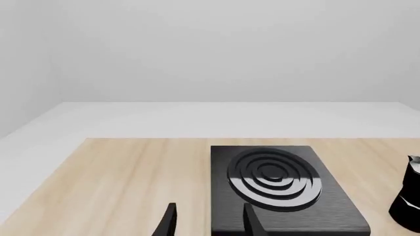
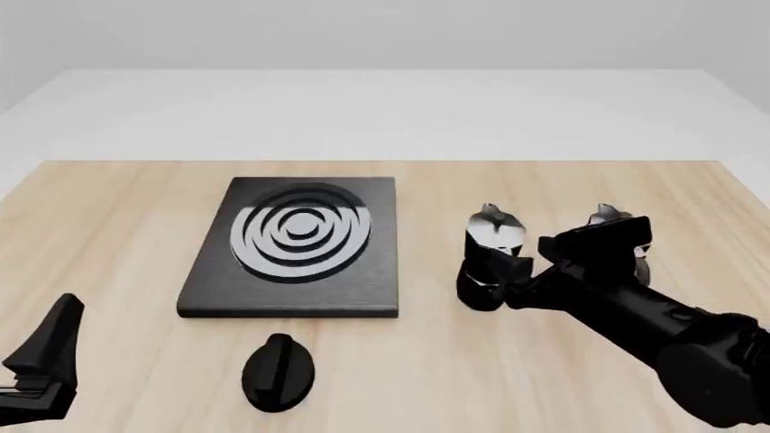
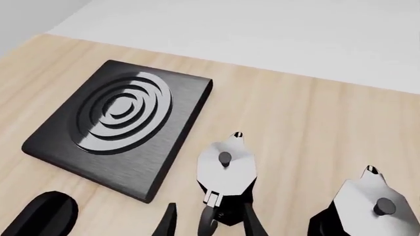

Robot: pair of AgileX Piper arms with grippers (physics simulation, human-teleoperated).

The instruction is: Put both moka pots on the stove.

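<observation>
Two black moka pots with silvery lids stand on the wood table to the right of the stove (image 2: 295,248). The nearer moka pot (image 2: 491,257) (image 3: 226,169) has its handle and lower body between the open fingers of my right gripper (image 2: 506,278) (image 3: 208,205). Whether the fingers touch it I cannot tell. The other moka pot (image 2: 605,221) (image 3: 371,206) stands further right, partly hidden behind the right arm. My left gripper (image 2: 49,356) (image 1: 208,206) hovers open and empty near the table's front left corner, facing the stove (image 1: 282,189). One moka pot (image 1: 410,196) shows at that view's edge.
An oval black knob (image 2: 278,370) (image 3: 43,216) lies on the table just in front of the stove. The table (image 2: 108,225) ends in a white floor beyond its far edge. The right arm (image 2: 673,334) stretches in from the lower right.
</observation>
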